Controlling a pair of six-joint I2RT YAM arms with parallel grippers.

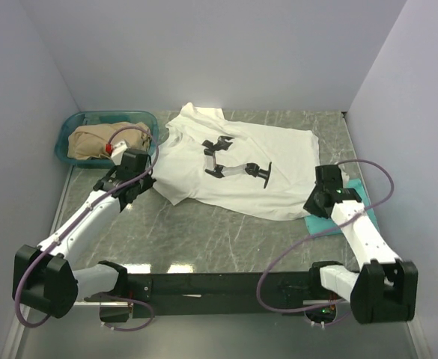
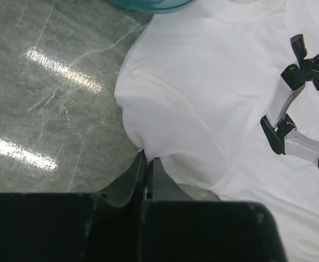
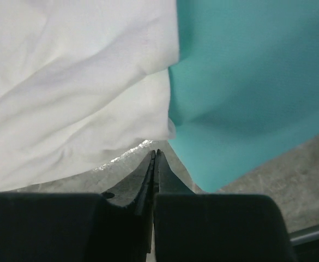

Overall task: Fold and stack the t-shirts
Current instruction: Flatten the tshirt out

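Note:
The white t-shirt (image 1: 286,161) lies spread across the middle of the table, its black print up. My left gripper (image 1: 145,181) is at its left sleeve. In the left wrist view the left gripper (image 2: 147,157) is shut, and the edge of that sleeve of the white t-shirt (image 2: 203,98) runs into its tips and bulges above them. The teal t-shirt (image 1: 320,224) lies flat at the right, partly under the white one and my right arm. My right gripper (image 3: 155,153) is shut on nothing over bare table, just short of the white hem corner (image 3: 167,128) and the teal t-shirt (image 3: 246,82).
A teal plastic basket (image 1: 76,122) holding tan cloth (image 1: 99,142) stands at the back left, close to my left arm; its rim (image 2: 148,4) shows in the left wrist view. Purple walls close in both sides and the back. Grey marble table (image 1: 204,232) lies in front of the shirts.

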